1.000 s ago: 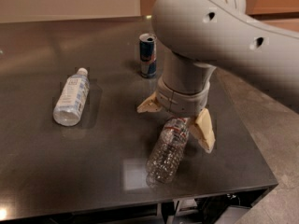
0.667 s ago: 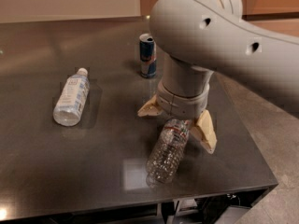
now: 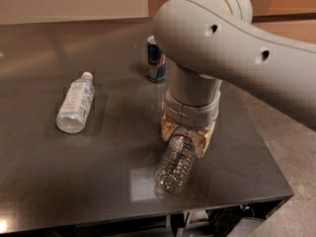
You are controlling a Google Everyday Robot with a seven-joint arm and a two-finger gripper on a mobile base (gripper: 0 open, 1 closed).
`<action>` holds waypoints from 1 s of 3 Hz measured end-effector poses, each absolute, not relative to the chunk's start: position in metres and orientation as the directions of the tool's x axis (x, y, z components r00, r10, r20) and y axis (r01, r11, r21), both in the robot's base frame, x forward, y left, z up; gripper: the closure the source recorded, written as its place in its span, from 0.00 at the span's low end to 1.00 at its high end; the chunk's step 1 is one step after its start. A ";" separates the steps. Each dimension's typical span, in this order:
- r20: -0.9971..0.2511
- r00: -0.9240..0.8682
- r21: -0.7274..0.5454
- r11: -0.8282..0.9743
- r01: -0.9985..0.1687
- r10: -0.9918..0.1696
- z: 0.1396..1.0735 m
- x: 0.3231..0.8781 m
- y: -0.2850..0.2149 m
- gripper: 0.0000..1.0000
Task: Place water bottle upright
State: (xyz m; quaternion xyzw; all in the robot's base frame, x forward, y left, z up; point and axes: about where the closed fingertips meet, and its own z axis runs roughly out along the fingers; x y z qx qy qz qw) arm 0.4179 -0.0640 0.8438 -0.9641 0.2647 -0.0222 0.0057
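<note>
The water bottle is clear and ribbed with a narrow red-and-dark label band. It lies on its side on the dark table, base toward the front edge, its cap end hidden under the gripper. My gripper points straight down over the bottle's upper end. Its tan fingers sit against both sides of the bottle near the label. The big grey arm fills the upper right of the view.
A smaller smooth bottle with a wide white label lies on its side at the left. A blue-and-silver drink can stands upright behind the arm. The table's front edge and right edge are close to the water bottle.
The fingers, spread wide on either side of the bottle before, have drawn in against it. The arm has shifted slightly. The bottle lies where it did.
</note>
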 end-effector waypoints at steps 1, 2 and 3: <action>0.071 0.857 -0.041 -0.860 -0.509 -0.511 0.849 0.419 -0.064 0.65; 0.126 0.851 -0.101 -0.860 -0.501 -0.510 0.867 0.428 -0.063 0.88; 0.195 0.850 -0.193 -0.869 -0.456 -0.489 0.889 0.439 -0.056 1.00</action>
